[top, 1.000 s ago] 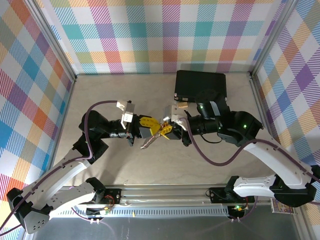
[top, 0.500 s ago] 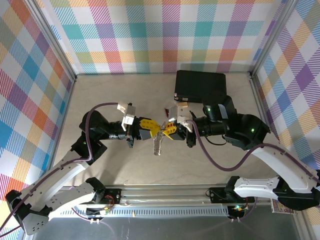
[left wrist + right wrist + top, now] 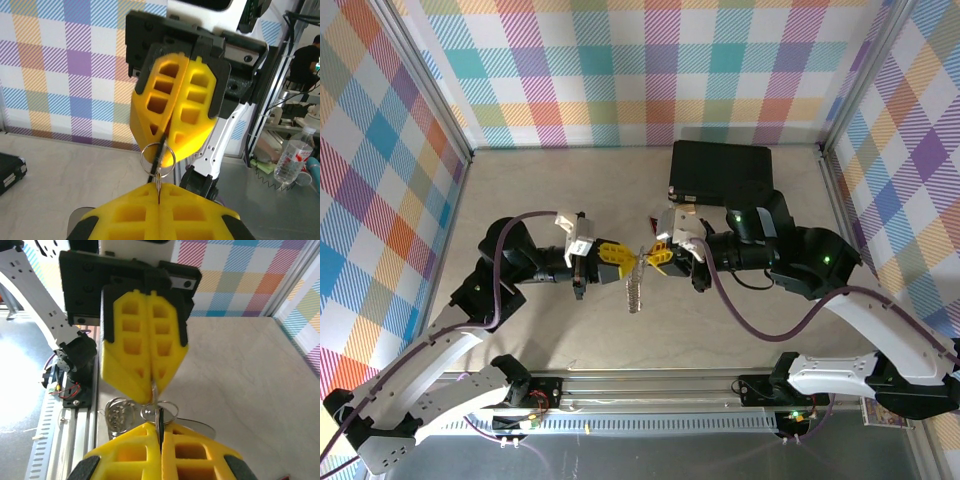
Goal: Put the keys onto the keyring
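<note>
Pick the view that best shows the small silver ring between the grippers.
Left wrist view: the silver ring faces the camera as a full circle. The right wrist view shows it tilted, nearly flat; the top view, a tiny glint.

Each arm, the left arm [image 3: 430,353] and the right arm [image 3: 880,337] alike, has glossy white lower links and matte black upper housings — the right arm's dotted with small green lights. A purplish cable [image 3: 760,324] loops alongside. The fingers [image 3: 120,375] are yellow (gridded with rectangular pockets).

Top-down overview; wrist views seemingly face-to-face
</note>
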`<state>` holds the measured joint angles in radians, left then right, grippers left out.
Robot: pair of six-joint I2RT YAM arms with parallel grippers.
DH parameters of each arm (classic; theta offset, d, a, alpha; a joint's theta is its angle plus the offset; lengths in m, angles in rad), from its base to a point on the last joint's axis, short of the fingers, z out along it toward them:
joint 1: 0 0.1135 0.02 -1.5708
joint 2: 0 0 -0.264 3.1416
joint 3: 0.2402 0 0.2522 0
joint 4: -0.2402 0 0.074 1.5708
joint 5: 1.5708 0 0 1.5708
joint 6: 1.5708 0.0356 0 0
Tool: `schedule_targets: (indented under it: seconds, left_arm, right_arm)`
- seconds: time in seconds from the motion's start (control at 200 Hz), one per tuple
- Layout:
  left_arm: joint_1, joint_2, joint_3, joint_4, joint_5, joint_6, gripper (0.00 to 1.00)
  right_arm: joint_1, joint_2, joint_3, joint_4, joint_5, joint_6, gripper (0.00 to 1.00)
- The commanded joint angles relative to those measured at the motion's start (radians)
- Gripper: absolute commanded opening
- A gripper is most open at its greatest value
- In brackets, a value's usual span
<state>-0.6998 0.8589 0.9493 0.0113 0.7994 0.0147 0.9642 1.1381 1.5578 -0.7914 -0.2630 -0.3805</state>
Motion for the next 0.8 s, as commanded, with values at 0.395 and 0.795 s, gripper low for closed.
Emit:
schedule_targets:
  seconds: [0.395, 0.795]
  left_arm:
    - [-0.006, -0.008, -0.025, -0.123, -0.168, 0.138, 0.04]
    - [-0.007, -0.030, -0.150, -0.015, -0.402, 0.055, 0.51]
  right_arm:
    - [0.004, 0.076, 0.091, -0.054, 0.163, -0.044, 0.00]
    - [-0.024, 0.264, 0.219, -0.189, 0.324, -0.024, 0.00]
